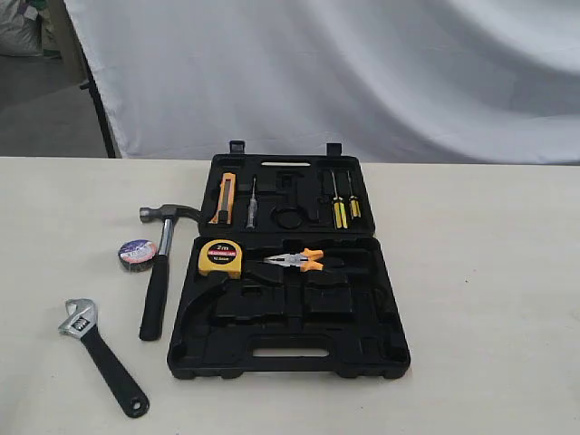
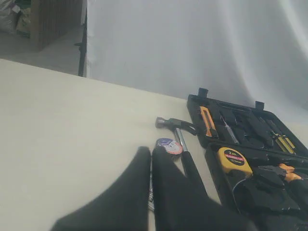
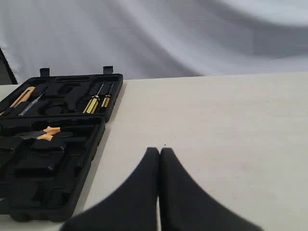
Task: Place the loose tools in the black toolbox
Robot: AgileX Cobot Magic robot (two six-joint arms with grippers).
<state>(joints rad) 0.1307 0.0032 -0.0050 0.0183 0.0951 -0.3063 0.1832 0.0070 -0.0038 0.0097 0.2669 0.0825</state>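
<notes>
**Nothing packed yet**

Hammer [image 1: 161, 263], tape roll [image 1: 136, 253] and wrench [image 1: 100, 353] lie left of the open toolbox [image 1: 381, 344]. Our left gripper [image 2: 151, 159] and right gripper [image 3: 159, 154] are clenched on nothing. Next, we judge, the left must open over the hammer.

Yellow tape measure [image 1: 220, 257] just beside orange-sleeved pliers [image 1: 294, 262]; two yellow-handled screwdrivers [image 1: 338, 214] farther back; white cloth [image 1: 362, 72] behind

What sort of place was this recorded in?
Likely a staged lab bench rather than a working workshop: a pale table, a white cloth backdrop hung behind it, and a black toolbox with a hammer laid beside it.
</notes>
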